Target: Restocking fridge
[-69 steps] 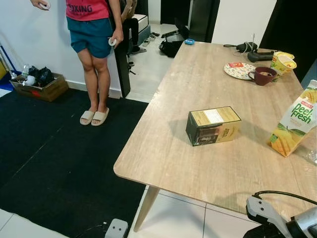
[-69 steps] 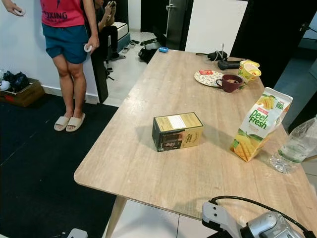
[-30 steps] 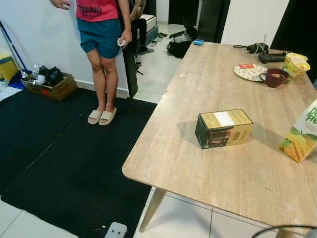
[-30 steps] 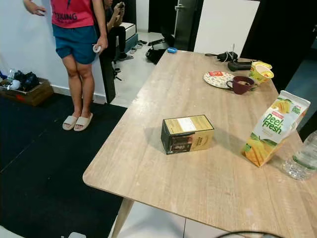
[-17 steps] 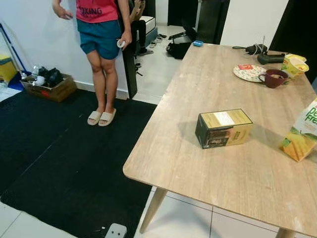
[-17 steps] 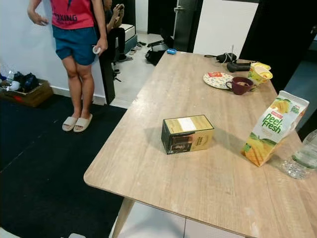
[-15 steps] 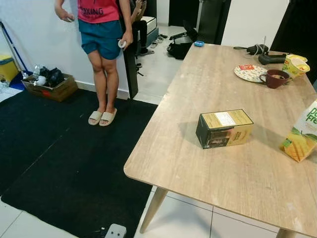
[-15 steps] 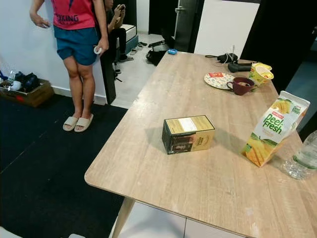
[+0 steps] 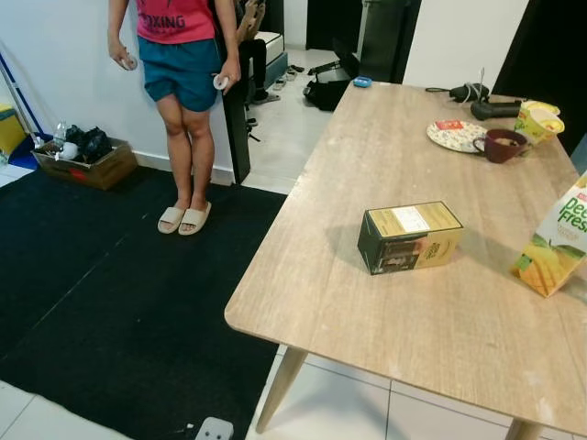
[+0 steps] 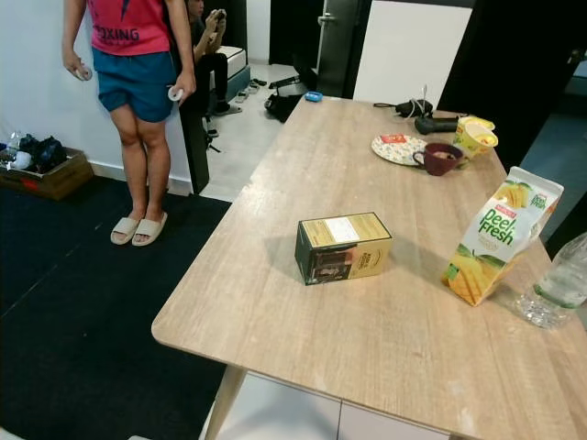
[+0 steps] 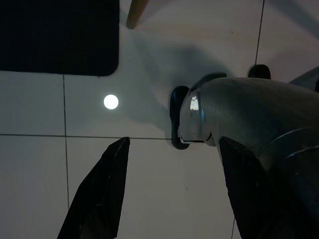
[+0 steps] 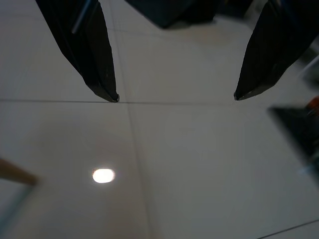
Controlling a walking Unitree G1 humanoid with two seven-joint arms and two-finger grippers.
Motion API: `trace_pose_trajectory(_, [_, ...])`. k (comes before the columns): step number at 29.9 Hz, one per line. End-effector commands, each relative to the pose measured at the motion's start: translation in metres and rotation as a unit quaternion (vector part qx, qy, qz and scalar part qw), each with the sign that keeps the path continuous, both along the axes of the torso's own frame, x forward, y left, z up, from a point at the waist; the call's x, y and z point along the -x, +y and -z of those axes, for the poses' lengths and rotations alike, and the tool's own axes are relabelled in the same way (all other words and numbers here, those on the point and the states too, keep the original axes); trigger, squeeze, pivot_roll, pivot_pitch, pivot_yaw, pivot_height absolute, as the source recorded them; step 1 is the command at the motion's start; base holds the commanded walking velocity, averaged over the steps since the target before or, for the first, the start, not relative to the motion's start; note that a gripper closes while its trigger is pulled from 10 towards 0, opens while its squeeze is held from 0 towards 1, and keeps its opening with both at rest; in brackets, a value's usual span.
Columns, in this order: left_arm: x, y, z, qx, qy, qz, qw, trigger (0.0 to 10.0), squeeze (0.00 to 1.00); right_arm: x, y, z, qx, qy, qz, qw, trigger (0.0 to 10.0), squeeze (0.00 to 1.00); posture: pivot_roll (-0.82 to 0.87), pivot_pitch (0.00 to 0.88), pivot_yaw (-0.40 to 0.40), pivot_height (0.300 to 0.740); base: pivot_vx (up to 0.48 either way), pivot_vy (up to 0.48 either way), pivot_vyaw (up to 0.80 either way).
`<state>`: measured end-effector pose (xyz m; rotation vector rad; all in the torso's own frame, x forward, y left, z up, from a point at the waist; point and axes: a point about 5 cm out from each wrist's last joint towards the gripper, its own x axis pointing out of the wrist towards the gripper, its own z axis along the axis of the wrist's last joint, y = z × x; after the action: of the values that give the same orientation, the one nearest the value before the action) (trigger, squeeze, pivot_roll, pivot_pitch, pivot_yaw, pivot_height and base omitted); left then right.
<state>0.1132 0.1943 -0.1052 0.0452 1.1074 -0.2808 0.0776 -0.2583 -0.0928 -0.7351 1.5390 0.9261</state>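
Observation:
A dark-and-gold box point(image 9: 410, 236) lies on its side in the middle of the light wooden table point(image 9: 367, 321). To its right stands a yellow Peel Fresh juice carton point(image 10: 491, 238), and a clear water bottle point(image 10: 555, 284) stands beside that at the table's right edge. Both arms hang down beside my body. My left gripper point(image 11: 172, 142) is open above white floor tiles, near my own dark leg. My right gripper point(image 12: 175, 97) is open too, over bare tiles, with nothing between its fingers.
A plate point(image 9: 451, 135), a maroon mug point(image 9: 500, 145) and a yellow cup point(image 9: 534, 119) sit at the table's far end. A person point(image 9: 183, 55) in a red shirt stands at the far left on a black rug point(image 9: 110, 293), near a cardboard box point(image 9: 78, 156) of items.
My right arm has dropped out of the eye views. The camera has shifted a little. The person has lowered the raised arm to their side.

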Motion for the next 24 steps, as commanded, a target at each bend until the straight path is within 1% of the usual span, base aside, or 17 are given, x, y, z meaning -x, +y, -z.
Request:
trace_pose_trajectory(1, [0.004, -0.007, 0.002, 0.011, 0.011, 0.001, 1.0, 10.0, 0.0, 0.0, -0.003, 0.003, 0.025, -0.04, 0.021, 0.999, 10.0, 0.0, 0.05, 0.0, -0.054, 0.74, 0.0, 0.0, 0.0])
trace_pose_trajectory(3, [0.003, -0.006, 0.002, 0.01, 0.01, 0.001, 1.0, 10.0, 0.0, -0.005, -0.001, 0.005, 0.036, -0.078, 0.055, 0.995, 10.0, 0.0, 0.05, 0.0, -0.053, 0.74, 0.0, 0.0, 0.0])
trace_pose_trajectory(4, [0.002, -0.006, 0.002, 0.01, 0.009, 0.001, 1.0, 10.0, 0.0, -0.01, -0.002, 0.005, 0.05, -0.112, 0.083, 0.989, 10.0, 0.0, 0.05, 0.0, -0.047, 0.74, 0.0, 0.0, 0.0])
trace_pose_trajectory(5, [0.002, -0.006, 0.002, 0.01, 0.009, 0.001, 1.0, 10.0, 0.0, -0.01, -0.002, 0.005, 0.05, -0.112, 0.083, 0.989, 10.0, 0.0, 0.05, 0.0, -0.047, 0.74, 0.0, 0.0, 0.0])
trace_pose_trajectory(6, [0.002, -0.005, 0.001, 0.009, 0.009, 0.002, 1.0, 10.0, 0.0, -0.013, -0.002, 0.005, 0.06, -0.134, 0.1, 0.984, 10.0, 0.0, 0.05, 0.0, -0.047, 0.74, 0.0, 0.0, 0.0])
trace_pose_trajectory(8, [0.001, -0.005, 0.001, 0.007, 0.008, 0.002, 1.0, 10.0, 0.0, -0.021, -0.006, 0.004, 0.086, -0.189, 0.168, 0.964, 10.0, 0.0, 0.05, 0.0, -0.045, 0.74, 0.0, 0.0, 0.0])
trace_pose_trajectory(9, [0.0, -0.005, 0.001, 0.006, 0.008, 0.002, 1.0, 10.0, 0.0, -0.025, -0.009, 0.003, 0.098, -0.217, 0.218, 0.947, 10.0, 0.0, 0.05, 0.0, -0.046, 0.74, 0.0, 0.0, 0.0])
trace_pose_trajectory(10, [0.0, -0.005, 0.001, 0.006, 0.008, 0.002, 1.0, 10.0, 0.0, -0.025, -0.009, 0.003, 0.098, -0.217, 0.218, 0.947, 10.0, 0.0, 0.05, 0.0, -0.046, 0.74, 0.0, 0.0, 0.0])
trace_pose_trajectory(12, [-0.001, -0.005, 0.001, 0.005, 0.005, -0.001, 1.0, 10.0, 0.0, -0.03, -0.01, 0.002, 0.103, -0.244, 0.311, 0.913, 10.0, 0.0, 0.05, 0.0, -0.046, 0.74, 0.0, 0.0, 0.0])
trace_pose_trajectory(13, [-0.001, -0.005, 0.001, 0.005, 0.005, -0.001, 1.0, 10.0, 0.0, -0.03, -0.01, 0.002, 0.103, -0.244, 0.311, 0.913, 10.0, 0.0, 0.05, 0.0, -0.046, 0.74, 0.0, 0.0, 0.0])
trace_pose_trajectory(14, [-0.004, -0.004, 0.0, 0.004, 0.001, -0.013, 1.0, 10.0, 0.0, -0.031, -0.008, 0.002, 0.103, -0.254, 0.375, 0.886, 10.0, 0.0, 0.05, 0.0, -0.044, 0.74, 0.0, 0.0, 0.0])
trace_pose_trajectory(15, [-0.004, -0.004, 0.0, 0.004, 0.001, -0.013, 1.0, 10.0, 0.0, -0.031, -0.008, 0.002, 0.103, -0.254, 0.375, 0.886, 10.0, 0.0, 0.05, 0.0, -0.044, 0.74, 0.0, 0.0, 0.0])
trace_pose_trajectory(16, [-0.004, -0.004, 0.0, 0.005, -0.002, -0.02, 1.0, 10.0, 0.0, -0.031, -0.007, 0.003, 0.104, -0.256, 0.386, 0.88, 10.0, 0.0, 0.05, 0.0, -0.044, 0.74, 0.0, 0.0, 0.0])
trace_pose_trajectory(17, [-0.006, -0.002, -0.001, 0.006, -0.006, -0.034, 0.999, 10.0, 0.0, -0.029, -0.005, 0.004, 0.104, -0.252, 0.385, 0.882, 10.0, 0.0, 0.05, 0.0, -0.042, 0.74, 0.0, 0.0, 0.0])
trace_pose_trajectory(19, [-0.009, 0.002, -0.002, 0.008, -0.013, -0.061, 0.998, 10.0, 0.0, -0.027, -0.002, 0.006, 0.101, -0.244, 0.374, 0.889, 10.0, 0.0, 0.06, 0.0, -0.043, 0.74, 0.0, 0.0, 0.0])
trace_pose_trajectory(21, [-0.011, 0.005, -0.003, 0.005, -0.018, -0.061, 0.998, 10.0, 0.0, -0.025, 0.001, 0.007, 0.102, -0.241, 0.357, 0.897, 10.0, 0.0, 0.06, 0.0, -0.046, 0.74, 0.0, 0.0, 0.0])
trace_pose_trajectory(24, [-0.013, 0.009, -0.005, 0.002, -0.025, -0.06, 0.998, 10.0, 0.0, -0.022, 0.003, 0.008, 0.105, -0.238, 0.35, 0.9, 10.0, 0.0, 0.06, 0.0, -0.045, 0.74, 0.0, 0.0, 0.0])
